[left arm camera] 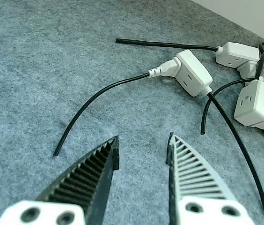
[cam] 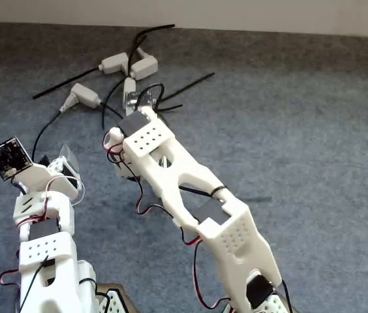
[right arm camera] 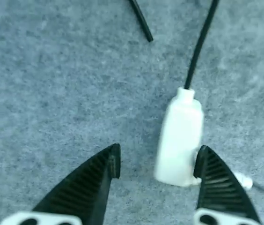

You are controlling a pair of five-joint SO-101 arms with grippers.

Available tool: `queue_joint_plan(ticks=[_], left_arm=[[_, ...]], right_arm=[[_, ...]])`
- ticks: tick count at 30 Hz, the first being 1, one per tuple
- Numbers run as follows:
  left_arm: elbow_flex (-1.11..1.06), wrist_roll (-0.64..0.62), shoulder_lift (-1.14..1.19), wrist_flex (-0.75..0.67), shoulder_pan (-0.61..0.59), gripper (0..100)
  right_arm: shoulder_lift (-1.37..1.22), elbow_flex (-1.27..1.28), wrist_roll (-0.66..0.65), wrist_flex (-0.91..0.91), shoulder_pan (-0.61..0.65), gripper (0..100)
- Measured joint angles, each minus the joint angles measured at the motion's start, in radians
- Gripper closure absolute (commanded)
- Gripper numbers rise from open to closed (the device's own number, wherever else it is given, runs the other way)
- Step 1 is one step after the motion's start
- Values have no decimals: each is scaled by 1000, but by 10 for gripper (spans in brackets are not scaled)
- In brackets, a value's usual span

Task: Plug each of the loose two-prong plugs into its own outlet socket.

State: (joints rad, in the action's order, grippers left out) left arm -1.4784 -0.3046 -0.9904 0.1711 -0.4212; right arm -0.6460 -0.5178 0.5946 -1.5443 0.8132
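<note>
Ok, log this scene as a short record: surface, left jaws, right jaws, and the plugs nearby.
surface: grey carpet
left jaws: open, over bare carpet
right jaws: open, a white plug lying between them, close to one side
ahead of left jaws: second white plug on a black cord

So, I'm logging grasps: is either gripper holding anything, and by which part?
Nothing is held. Left gripper is open and empty; right gripper is open around a white connector, not clamped.

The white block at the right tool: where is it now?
In the right wrist view the white block lies on the grey carpet within the open right tool, close beside one of its fingers, its black cord leading away.
</note>
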Motion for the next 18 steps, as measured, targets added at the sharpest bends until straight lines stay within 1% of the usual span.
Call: queue_joint_plan(ticks=[6, 8, 12, 16, 18], left_arm=[[0, 0, 0, 0, 0, 818], [0, 0, 0, 0, 0, 818], [0, 0, 0, 0, 0, 818], [0, 0, 0, 0, 0, 818], [0, 0, 0, 0, 0, 818]], right_arm=[[-87, 6, 0, 29, -2, 752], [-94, 6, 0, 29, -2, 786], [-94, 6, 0, 31, -8, 931], [-94, 6, -3, 51, -31, 940], [-94, 5, -41, 54, -35, 940]])
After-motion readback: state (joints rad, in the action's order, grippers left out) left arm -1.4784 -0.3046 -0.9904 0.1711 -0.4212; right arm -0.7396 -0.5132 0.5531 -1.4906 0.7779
